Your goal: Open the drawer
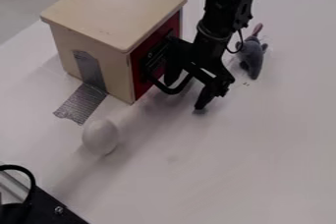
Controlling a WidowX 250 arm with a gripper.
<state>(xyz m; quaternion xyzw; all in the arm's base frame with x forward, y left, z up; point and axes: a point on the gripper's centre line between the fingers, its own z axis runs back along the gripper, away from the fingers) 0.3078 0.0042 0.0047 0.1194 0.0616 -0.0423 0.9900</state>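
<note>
Well, from where I'm standing, the black claw (pixel 186 94) is hanging low over the white table (pixel 256 154), right beside the red drawer front (pixel 140 78), with its two fingers spread apart. One of them is on the side toward the drawer, close in behind the curve of the black handle (pixel 172 91); the other slants down on the far side from the box, its tip low over the tabletop. It's all black on black in there, so the inner finger may be touching the handle, though I couldn't swear to it.

The drawer itself is just left of the claw, set into the side of a pale box (pixel 115 9), and its front looks about flush with the box's edges. The box's flat top sits up and to the left of the claw. Farther left, a strip of silvery tape (pixel 82 105) runs down the box's wall and out onto the table.

Down and to the left of the claw, out in front of the box, there's a white egg-shaped thing (pixel 100 136). Up and to the right, near the arm, lies a little grey plush mouse (pixel 253 57) with a pinkish tail. Way down in the lower left corner I can see some black gear (pixel 49 210) with a curved cable (pixel 29 181).
</note>
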